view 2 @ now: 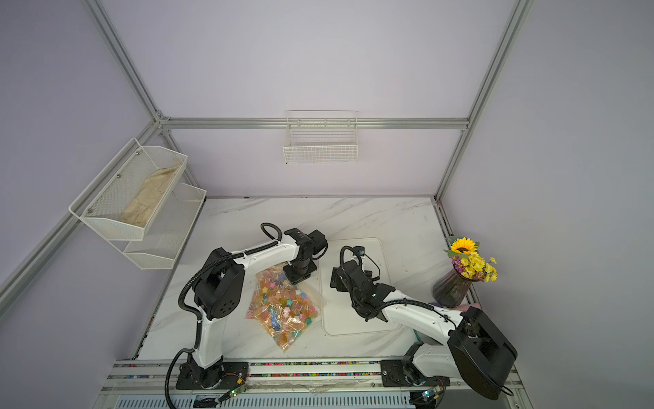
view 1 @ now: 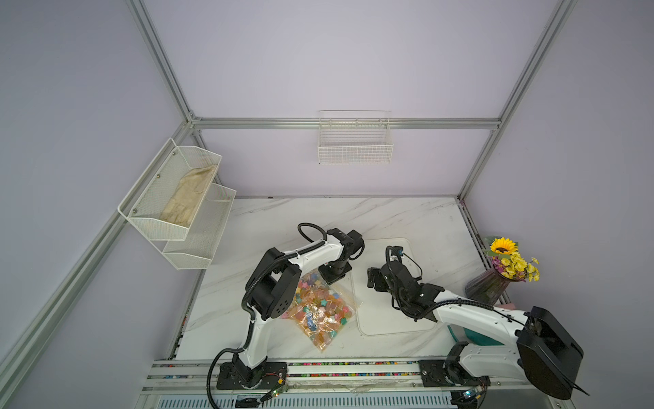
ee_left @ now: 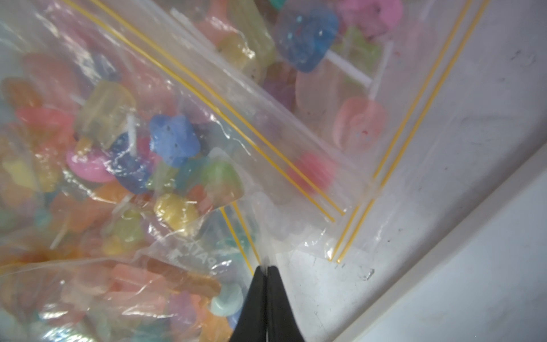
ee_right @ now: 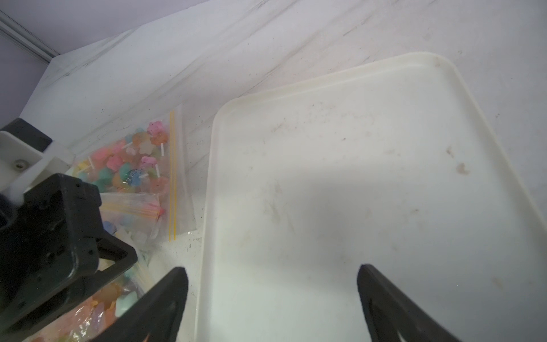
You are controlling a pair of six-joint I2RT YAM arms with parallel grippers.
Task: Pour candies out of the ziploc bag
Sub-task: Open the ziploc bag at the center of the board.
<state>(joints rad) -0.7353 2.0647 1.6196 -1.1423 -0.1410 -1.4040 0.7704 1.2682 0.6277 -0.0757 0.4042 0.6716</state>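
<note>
Gripping ziploc bag [view 1: 318,311] beside the tray [view 1: 375,318].
Left hand [ee_left: 267,270] clamped on its edge, right hand [ee_right: 272,268] apart; next likely lift and tip.

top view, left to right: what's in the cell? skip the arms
mesh wall rack → ziploc bag of candies → white tray → flower vase

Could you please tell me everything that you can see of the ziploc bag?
The ziploc bag is clear, crinkled plastic with paired yellow lines along its edges. It is stuffed with colourful candies on white sticks. It lies flat on the marble table, beside the white tray. The left gripper, shut, pinches a fold of its plastic near the yellow lines.
</note>
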